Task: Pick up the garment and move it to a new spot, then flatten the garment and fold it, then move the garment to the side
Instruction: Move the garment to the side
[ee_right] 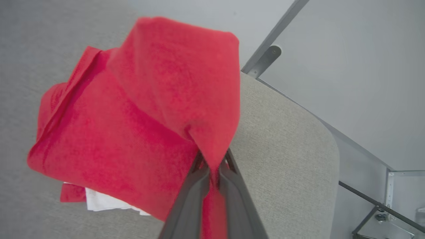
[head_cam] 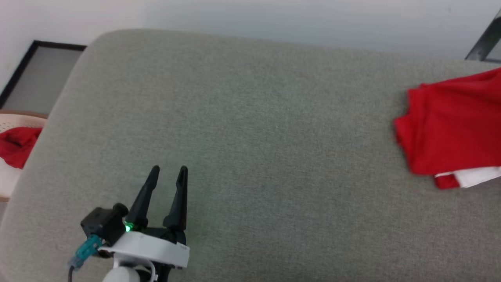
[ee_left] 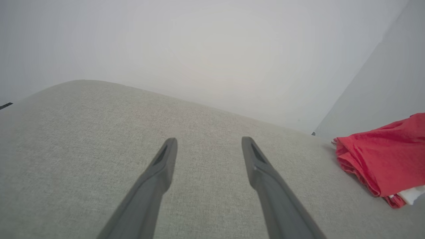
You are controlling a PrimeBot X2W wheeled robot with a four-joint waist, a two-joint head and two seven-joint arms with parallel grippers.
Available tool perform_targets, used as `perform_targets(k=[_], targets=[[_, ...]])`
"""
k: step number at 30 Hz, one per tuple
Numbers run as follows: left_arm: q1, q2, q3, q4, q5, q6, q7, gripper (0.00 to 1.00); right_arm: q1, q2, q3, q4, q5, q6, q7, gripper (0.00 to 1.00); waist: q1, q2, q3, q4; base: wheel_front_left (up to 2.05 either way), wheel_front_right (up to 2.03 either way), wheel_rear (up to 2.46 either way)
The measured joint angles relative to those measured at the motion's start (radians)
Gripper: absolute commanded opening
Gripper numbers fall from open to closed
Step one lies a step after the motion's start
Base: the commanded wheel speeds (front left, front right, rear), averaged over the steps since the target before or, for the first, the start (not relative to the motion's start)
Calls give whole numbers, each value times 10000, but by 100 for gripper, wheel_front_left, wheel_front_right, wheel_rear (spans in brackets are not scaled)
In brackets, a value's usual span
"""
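So, progress check. The garment [head_cam: 450, 125] is found at the far right end of the table [head_cam: 250, 117], stacked in layers with a bit of white sleeve [head_cam: 479, 176] poking out from under the red. No print can be seen, so it's probably tucked inside. That looks like a finished fold, though a slightly lumpy one, so the pick-up, flattening and folding are judged done.

The right gripper [ee_right: 214, 162] is clamped shut on a red edge of the garment. That edge is lifted into a peak above the table's right end, while the rest of the bundle lies on the table. So the last step, moving it to the side, is judged to be in progress or nearly over. What's left is probably just having the edge laid down and let go without the stack being dragged open.

The left gripper [head_cam: 169, 169] is held wide open with nothing in it, over the table's near left part and well apart from the garment.

A smaller red cloth [head_cam: 15, 145] can be seen in a basket [head_cam: 19, 114] off the table's left edge. It isn't counted as part of the job.
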Motion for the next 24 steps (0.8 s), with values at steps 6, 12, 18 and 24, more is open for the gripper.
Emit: perform_targets(k=[6,12,18,24], targets=[[-347,21,-144,-134,44,-2,0,100,-709,-922,314,648,-405,0,-575,0,-1,0,535,-188,0,0,0],[-653,44,-272,-261,98,0,0,100,-1390,-1722,905,1212,-1014,2,-1175,0,0,0,1069,-328,0,0,0],[-964,40,-378,-410,148,-2,0,100,-2015,-2374,1438,1900,-1590,0,-1593,0,0,0,1564,-418,0,0,0],[-1246,38,-506,-510,222,-2,0,100,-2608,-2704,1906,2631,-2226,2,-2061,0,0,0,2053,-462,0,0,0]])
